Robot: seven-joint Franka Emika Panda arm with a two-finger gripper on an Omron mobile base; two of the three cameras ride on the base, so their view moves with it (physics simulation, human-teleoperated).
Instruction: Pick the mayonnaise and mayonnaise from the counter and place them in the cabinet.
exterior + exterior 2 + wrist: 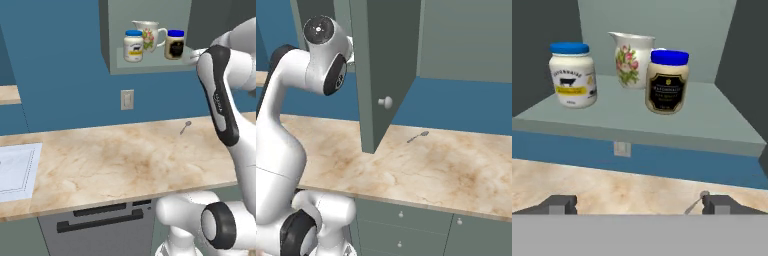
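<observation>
Both mayonnaise jars stand upright on the shelf floor of the grey-green cabinet [150, 66] [627, 122]. The white jar with the pale blue lid [133, 46] [573, 76] is at the left. Right of it stands the cream-and-dark jar with the deep blue lid [174, 44] [667, 82]. In the hand view my gripper [640, 204] is open, its fingertips [559, 204] far apart, nothing between them. It hangs in front of the shelf and a little below it, apart from both jars. The beige marbled counter [125, 160] [431, 165] [612, 185] lies below.
A white floral pitcher [147, 34] [631, 57] stands between and behind the jars. The open cabinet door [381, 75] juts out over the counter. A spoon [185, 127] [417, 136] lies near the wall. A white sheet [15, 170] lies at the counter's left, a wall outlet [127, 99] under the cabinet.
</observation>
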